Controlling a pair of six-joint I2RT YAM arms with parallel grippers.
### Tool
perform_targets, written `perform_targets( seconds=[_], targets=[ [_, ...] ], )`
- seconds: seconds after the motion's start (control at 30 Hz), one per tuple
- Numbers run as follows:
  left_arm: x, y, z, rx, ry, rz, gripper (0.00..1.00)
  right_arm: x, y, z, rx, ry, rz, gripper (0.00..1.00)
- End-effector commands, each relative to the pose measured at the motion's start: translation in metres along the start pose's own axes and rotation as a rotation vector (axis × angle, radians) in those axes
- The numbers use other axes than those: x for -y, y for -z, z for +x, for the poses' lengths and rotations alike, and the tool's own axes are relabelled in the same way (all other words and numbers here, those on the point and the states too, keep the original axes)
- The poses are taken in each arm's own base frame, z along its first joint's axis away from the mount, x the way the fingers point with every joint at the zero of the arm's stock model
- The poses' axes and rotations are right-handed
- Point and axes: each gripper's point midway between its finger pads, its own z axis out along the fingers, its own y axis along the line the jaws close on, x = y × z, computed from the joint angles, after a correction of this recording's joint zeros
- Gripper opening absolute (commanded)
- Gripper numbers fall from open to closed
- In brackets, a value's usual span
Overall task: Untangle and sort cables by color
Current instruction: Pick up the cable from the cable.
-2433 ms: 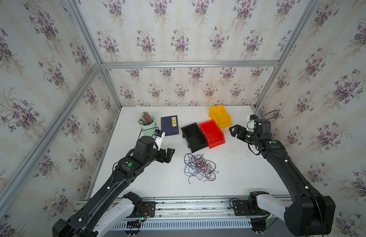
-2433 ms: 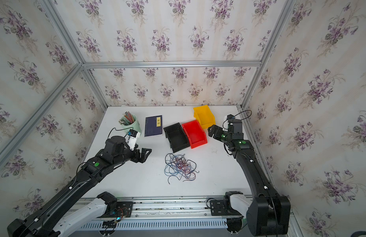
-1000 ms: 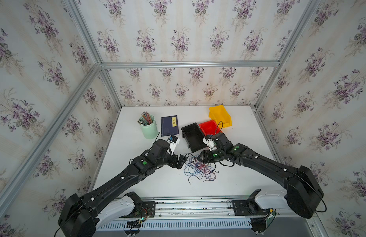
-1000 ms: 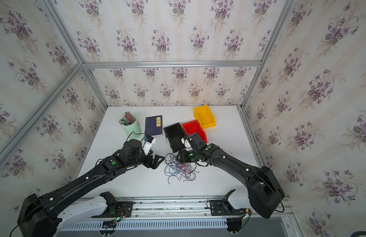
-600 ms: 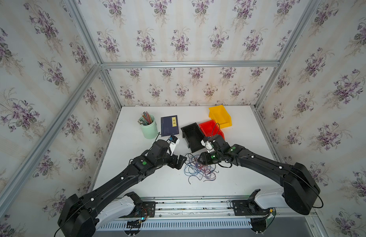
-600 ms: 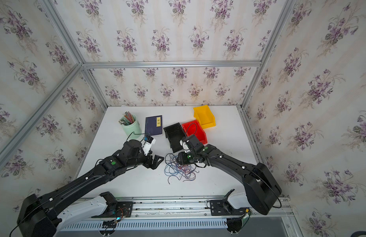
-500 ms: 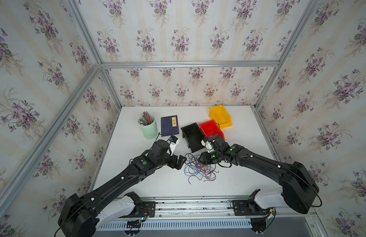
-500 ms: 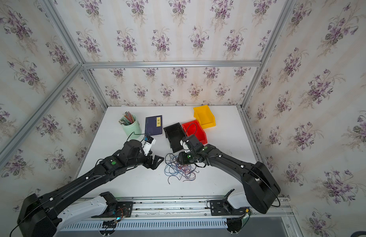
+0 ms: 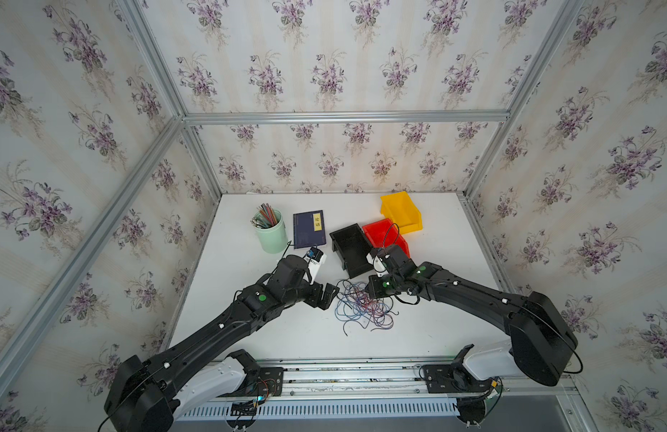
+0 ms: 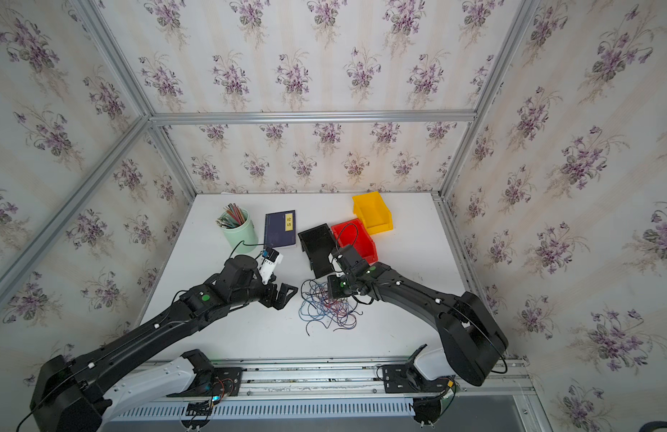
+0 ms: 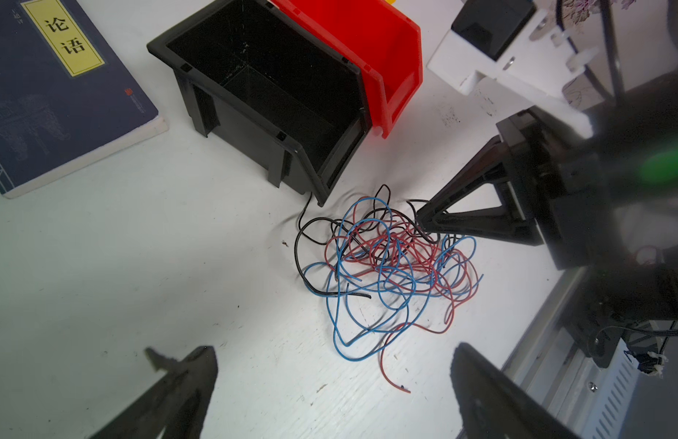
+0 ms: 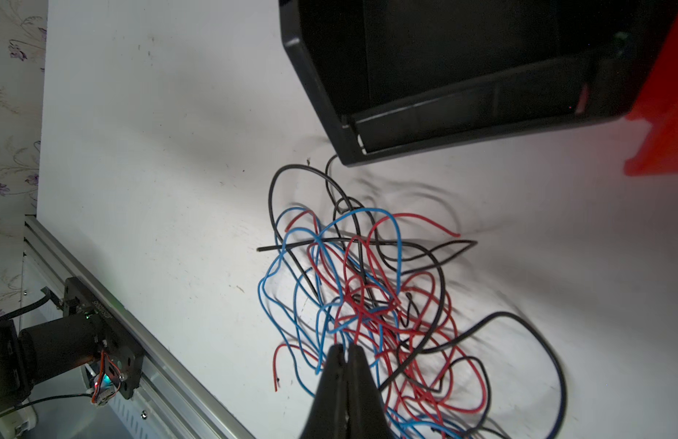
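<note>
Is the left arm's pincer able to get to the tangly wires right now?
Probably yes. The left pincer hangs open just beside the cables, only bare table between them. The right pincer is shut at the pile's opposite edge.

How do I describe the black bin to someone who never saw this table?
On the white table, a yellow bin, a red bin and a black bin stand in a row. The black bin is the end one, nearest the tangled cables.

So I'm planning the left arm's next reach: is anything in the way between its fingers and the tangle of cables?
Nothing visible. Only bare table lies between the open left fingers and the cables. The right fingers are shut at the far side of the tangle, out of that path.
</note>
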Motion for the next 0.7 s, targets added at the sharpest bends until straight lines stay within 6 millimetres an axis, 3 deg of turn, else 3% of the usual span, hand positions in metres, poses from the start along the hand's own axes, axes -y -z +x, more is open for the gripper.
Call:
perform_targets(
  seconds=[0.0,0.1,0.23,0.67],
  targets=[
    [0.0,0.001,-0.007,0.025,-0.023,-0.005,0.99,0.003,0.006,-0.005,0.021,0.005,0.036,0.0],
    [0.002,0.003,-0.01,0.044,-0.038,0.001,0.99,0.004,0.019,-0.011,0.046,0.003,0.073,0.0],
    [0.009,0.009,-0.021,0.106,-0.066,0.038,0.99,-0.002,0.057,-0.03,0.133,0.014,0.105,0.0],
    [0.053,0.037,-0.084,0.333,-0.148,0.222,0.99,-0.052,0.179,-0.078,0.358,0.032,0.024,0.0]
  ],
)
